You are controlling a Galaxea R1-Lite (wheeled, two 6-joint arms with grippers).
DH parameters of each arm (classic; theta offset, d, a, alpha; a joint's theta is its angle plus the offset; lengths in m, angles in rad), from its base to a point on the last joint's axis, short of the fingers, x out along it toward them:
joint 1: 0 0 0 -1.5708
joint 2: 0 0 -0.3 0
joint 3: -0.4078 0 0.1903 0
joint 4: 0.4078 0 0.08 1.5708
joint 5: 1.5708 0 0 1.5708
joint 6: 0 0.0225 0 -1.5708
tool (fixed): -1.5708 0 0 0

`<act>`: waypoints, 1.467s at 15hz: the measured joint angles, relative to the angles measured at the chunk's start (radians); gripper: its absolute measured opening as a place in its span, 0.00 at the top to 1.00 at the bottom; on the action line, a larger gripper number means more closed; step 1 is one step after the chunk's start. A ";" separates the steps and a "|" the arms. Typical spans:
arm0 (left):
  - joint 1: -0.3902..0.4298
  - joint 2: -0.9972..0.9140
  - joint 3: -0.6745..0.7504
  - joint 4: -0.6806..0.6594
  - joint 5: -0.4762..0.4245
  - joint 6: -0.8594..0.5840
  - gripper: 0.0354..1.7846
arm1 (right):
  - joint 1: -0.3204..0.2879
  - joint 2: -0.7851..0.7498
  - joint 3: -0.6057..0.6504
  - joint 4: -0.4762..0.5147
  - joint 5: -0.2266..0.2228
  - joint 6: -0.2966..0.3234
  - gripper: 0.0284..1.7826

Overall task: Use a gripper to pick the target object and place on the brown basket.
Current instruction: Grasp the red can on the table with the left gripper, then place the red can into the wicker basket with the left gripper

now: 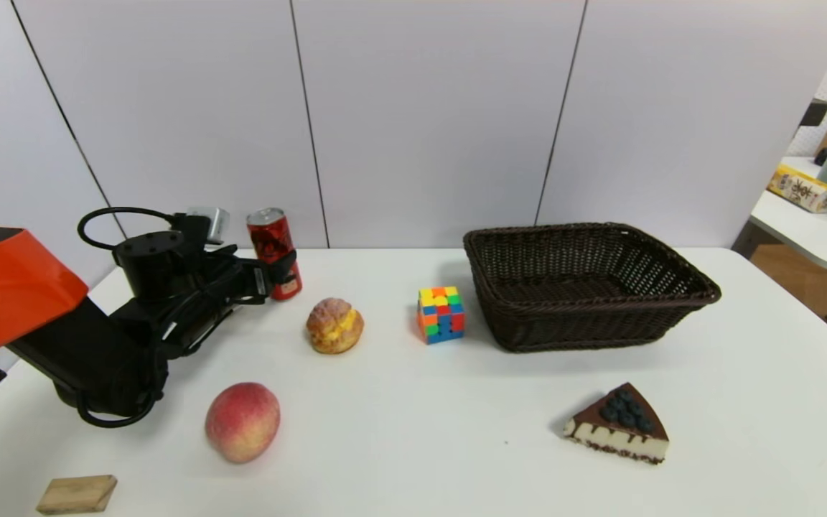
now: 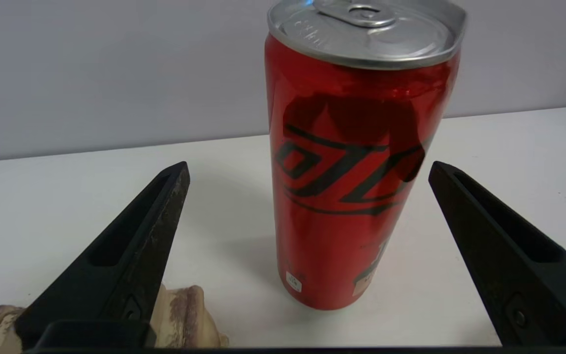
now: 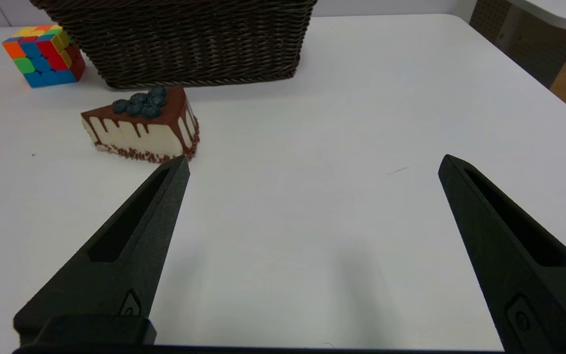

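Observation:
The red can [image 1: 273, 248] with a silver top stands upright at the back left of the white table. In the left wrist view the can [image 2: 356, 196] sits between my two fingers, with a gap on each side. My left gripper [image 1: 281, 271] [image 2: 308, 167] is open around the can's lower half and does not touch it. The brown wicker basket [image 1: 586, 327] stands empty at the back right, and its wall shows in the right wrist view [image 3: 184, 44]. My right gripper [image 3: 312, 162] is open and empty over bare table, out of the head view.
Between can and basket lie a cream puff [image 1: 334, 325] and a colour cube [image 1: 441, 314]. A peach [image 1: 243, 421] and a wooden block [image 1: 77, 494] are front left. A cake slice [image 1: 622, 425] is front right. A side table [image 1: 808, 222] stands at far right.

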 joint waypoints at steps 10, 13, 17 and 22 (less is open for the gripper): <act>-0.001 0.098 -0.137 -0.010 0.000 0.002 0.02 | 0.000 0.000 0.000 0.000 0.000 0.000 0.02; 0.000 0.109 -0.144 -0.011 0.000 0.004 0.17 | 0.000 0.000 0.000 0.000 0.000 0.000 0.02; 0.000 0.116 -0.147 -0.019 0.001 0.008 0.45 | 0.000 0.000 0.000 0.000 0.000 0.000 0.02; 0.000 0.118 -0.147 -0.025 0.001 0.016 0.46 | 0.000 0.000 0.000 0.000 0.000 0.000 0.02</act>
